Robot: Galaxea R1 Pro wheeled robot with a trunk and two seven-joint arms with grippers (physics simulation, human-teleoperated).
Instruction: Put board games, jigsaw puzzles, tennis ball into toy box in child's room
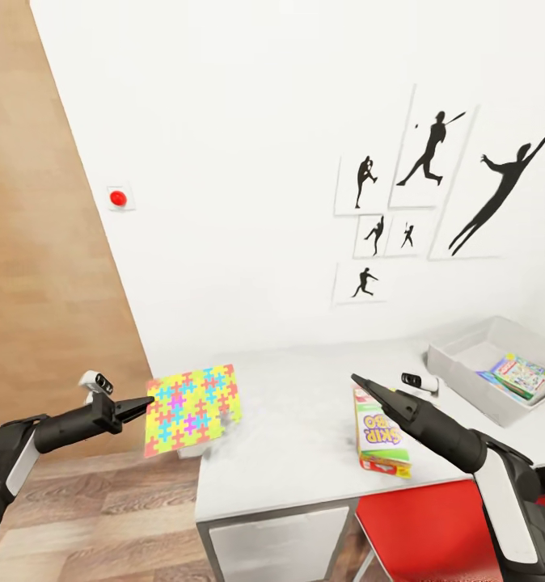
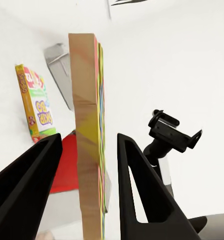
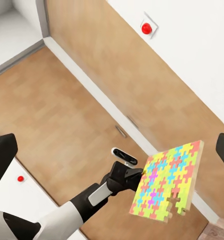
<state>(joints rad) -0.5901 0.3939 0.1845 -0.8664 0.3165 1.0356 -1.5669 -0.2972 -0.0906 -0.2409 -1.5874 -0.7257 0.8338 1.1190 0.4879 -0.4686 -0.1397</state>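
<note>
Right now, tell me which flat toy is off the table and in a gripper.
The jigsaw puzzle, patterned in coloured pieces, held at its edge by the left gripper. The SKIP BO box stands on the table; another game lies in the toy box.

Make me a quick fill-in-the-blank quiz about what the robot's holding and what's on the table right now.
1. The left gripper is shut on the edge of a jigsaw ____.
2. The SKIP BO game box lies on the ____, near the right gripper.
3. The toy box already holds a colourful board ____.
4. The wall art shows black silhouettes of ____ players.

Missing words: puzzle; table; game; baseball
</note>
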